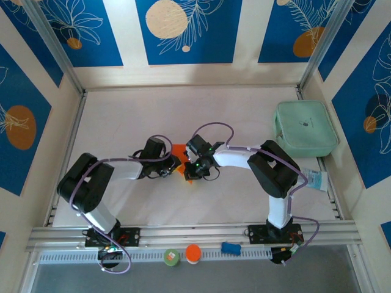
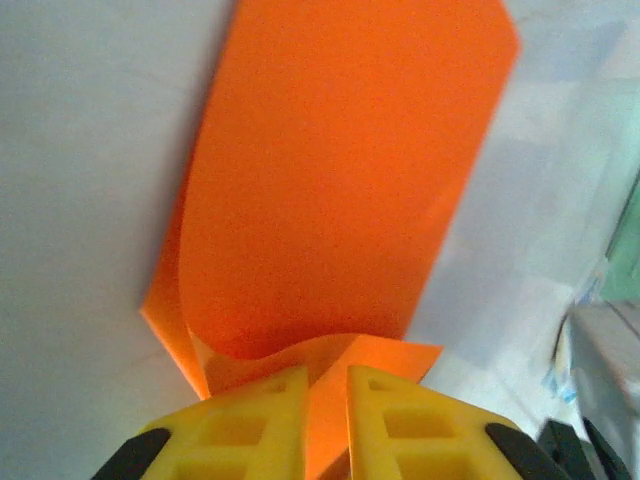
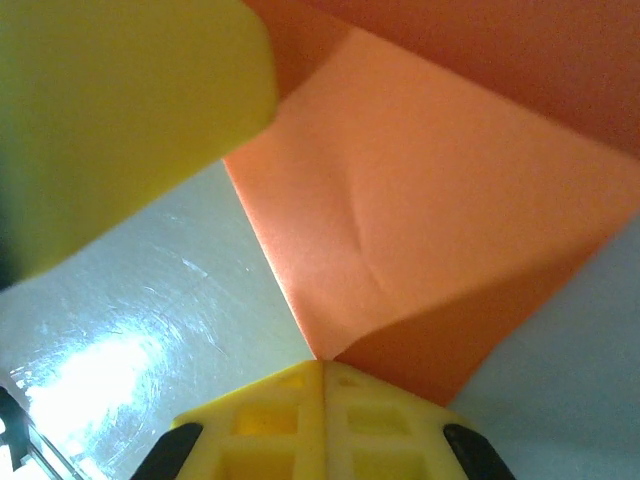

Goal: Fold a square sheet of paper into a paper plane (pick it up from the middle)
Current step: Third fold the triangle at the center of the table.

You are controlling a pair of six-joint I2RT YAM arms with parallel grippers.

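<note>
Nearest to us, on the rail by the arm bases, we see a small green-topped round piece [image 1: 171, 257], an orange disc [image 1: 193, 253] and a small blue object [image 1: 230, 247] in a row. Past them both arms reach inward and meet over the middle of the white table [image 1: 122, 122], where the square sheet of paper [image 1: 178, 150] lies partly folded between the two grippers. From the left wrist we see the left gripper [image 2: 328, 375] with its yellow fingers [image 2: 250, 430] a narrow way apart; the near edge of the sheet [image 2: 340, 180] curls up into that gap, and the rest lies flat on the table beyond. From above the left gripper [image 1: 175, 166] sits at the sheet's left side. The right gripper [image 1: 190, 170] sits just opposite. In its wrist view the right gripper [image 3: 322, 368] has its fingers pressed together, pinching a folded corner of the sheet [image 3: 420, 220], whose raised flap shows a soft crease. Farther off on the right, a pale packet [image 1: 316, 179] lies at the table's edge, with a mint-green case [image 1: 305, 127] beyond it near the far corner.
</note>
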